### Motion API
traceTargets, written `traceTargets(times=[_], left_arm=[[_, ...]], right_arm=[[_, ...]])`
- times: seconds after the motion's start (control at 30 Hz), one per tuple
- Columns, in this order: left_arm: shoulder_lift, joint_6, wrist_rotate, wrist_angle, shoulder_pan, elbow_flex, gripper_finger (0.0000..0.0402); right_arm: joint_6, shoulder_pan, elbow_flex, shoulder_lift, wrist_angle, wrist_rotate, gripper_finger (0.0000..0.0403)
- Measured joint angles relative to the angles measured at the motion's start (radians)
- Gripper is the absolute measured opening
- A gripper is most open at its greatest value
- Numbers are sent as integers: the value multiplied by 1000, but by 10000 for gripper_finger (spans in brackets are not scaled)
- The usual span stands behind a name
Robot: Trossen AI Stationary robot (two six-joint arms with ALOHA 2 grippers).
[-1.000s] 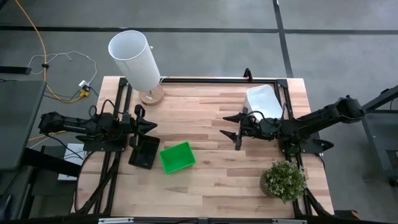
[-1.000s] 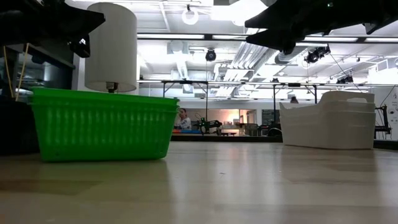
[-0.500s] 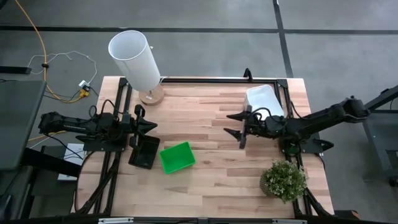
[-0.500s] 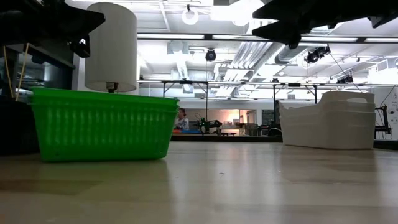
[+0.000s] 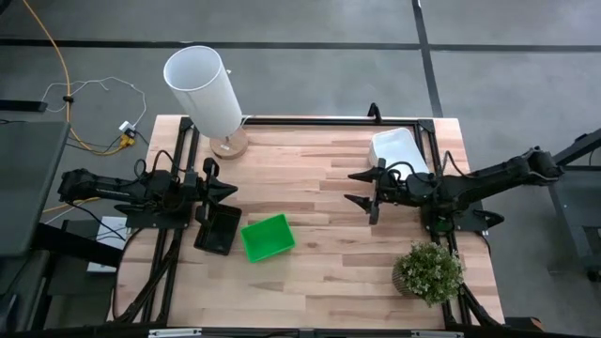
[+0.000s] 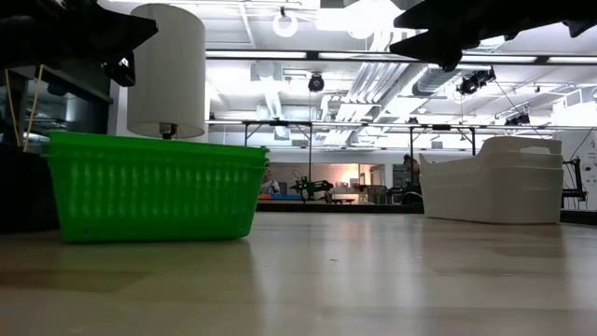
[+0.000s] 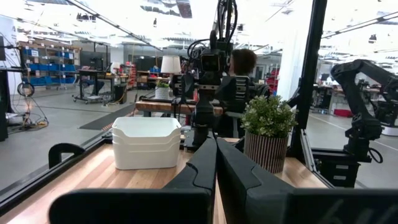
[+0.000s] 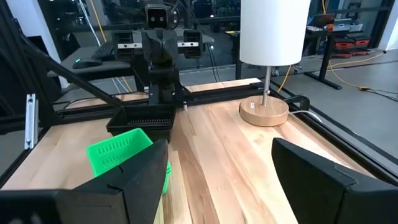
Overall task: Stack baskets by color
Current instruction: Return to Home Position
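Low view cuts off the black baskets (left edge); left pincer closed, right pincer spread wide.

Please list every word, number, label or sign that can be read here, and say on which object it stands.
None can be read.
The green baskets, white baskets, black baskets, lamp and plant show no lettering.
Neither the left gripper nor the right gripper bears any.
Anything on the far shelves in the left wrist view is too small to read.
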Motion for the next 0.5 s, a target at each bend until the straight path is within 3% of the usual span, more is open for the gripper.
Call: traceTargets(times=[0.23, 0.5], left_arm=[[0, 0, -12, 0, 0, 0, 0], [0, -1, -13, 0, 0, 0, 0]], right_arm=[[-17, 0, 0, -169, -170, 1, 267], [-7, 0, -1, -410, -352, 37, 224]])
